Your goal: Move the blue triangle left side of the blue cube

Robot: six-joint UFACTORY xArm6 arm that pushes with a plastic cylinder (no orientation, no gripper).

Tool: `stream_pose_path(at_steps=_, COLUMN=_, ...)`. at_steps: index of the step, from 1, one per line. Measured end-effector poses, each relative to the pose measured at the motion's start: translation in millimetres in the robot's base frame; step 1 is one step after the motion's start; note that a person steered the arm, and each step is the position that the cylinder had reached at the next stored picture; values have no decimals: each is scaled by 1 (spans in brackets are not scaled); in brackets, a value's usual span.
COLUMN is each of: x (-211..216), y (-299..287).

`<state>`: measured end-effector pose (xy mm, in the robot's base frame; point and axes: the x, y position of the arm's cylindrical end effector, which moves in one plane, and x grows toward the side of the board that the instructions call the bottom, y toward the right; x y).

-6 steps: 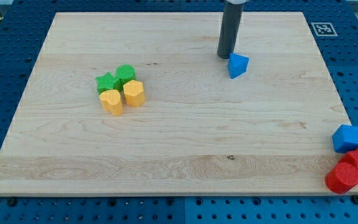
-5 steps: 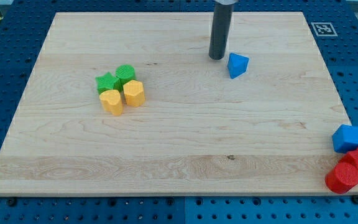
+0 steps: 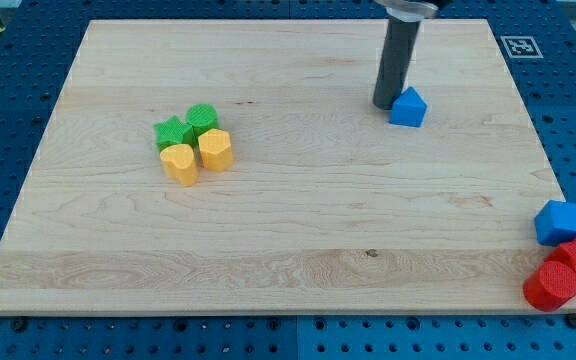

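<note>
- The dark rod is seen coming down from the view's top edge, and my tip (image 3: 385, 105) is set on the wooden surface (image 3: 288, 250) in its upper right part.
- No jaws are fitted to this arm, so no apart or together state can be told; only the plain rod end is shown.
- The blue triangle (image 3: 408, 107) is found just to the view's right of my tip, touching the rod's side or very nearly so; the exact contact cannot be made out.
- The blue cube (image 3: 560, 221) is placed well away from my tip, toward the view's lower right, at the right edge of the surface.
- Two red blocks (image 3: 565, 273) are packed just below the blue cube, touching one another; their shapes are not clearly made out.
- A tight cluster is seen well to the view's left of my tip and somewhat lower: a green star (image 3: 172, 132), a rounded green block (image 3: 203, 119), and two yellow blocks (image 3: 197, 157) beneath them.
- A square printed marker (image 3: 518, 45) is fixed at the surface's upper right corner, to the right of the rod.
</note>
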<state>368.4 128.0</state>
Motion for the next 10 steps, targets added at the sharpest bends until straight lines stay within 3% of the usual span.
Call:
stream_pose_path(at_steps=8, x=38, y=107)
stream_pose_path(at_steps=10, x=53, y=105)
